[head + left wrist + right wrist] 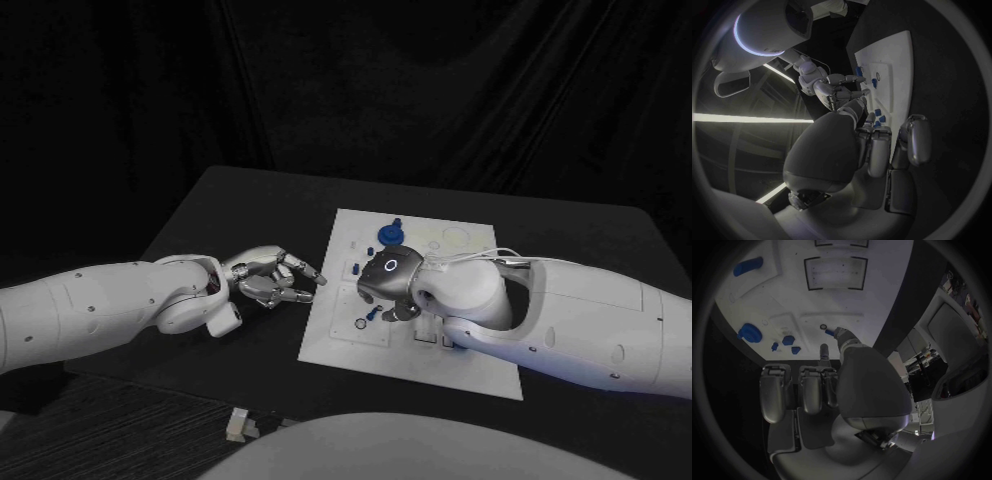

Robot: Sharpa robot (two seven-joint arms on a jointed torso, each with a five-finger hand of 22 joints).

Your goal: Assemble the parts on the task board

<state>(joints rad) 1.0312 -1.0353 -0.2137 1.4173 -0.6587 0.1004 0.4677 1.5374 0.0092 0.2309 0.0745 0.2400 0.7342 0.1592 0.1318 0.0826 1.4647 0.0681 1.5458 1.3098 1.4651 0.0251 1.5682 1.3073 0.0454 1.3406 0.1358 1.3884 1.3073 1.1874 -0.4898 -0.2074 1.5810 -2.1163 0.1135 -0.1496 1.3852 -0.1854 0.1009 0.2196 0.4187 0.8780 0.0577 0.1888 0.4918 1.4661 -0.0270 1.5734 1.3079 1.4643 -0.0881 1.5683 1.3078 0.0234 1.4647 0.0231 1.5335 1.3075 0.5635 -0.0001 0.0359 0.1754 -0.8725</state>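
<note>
So the task board (353,335) sits mid-table, and my right hand (387,285) hangs over its middle holding nothing. My left hand (271,278) idles off its left edge, fingers curled, holding nothing

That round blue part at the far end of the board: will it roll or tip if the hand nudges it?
The round blue part looks low and broad, so tipping seems unlikely. On the smooth white task board it would probably slide. Being small, it's likely light.
</note>
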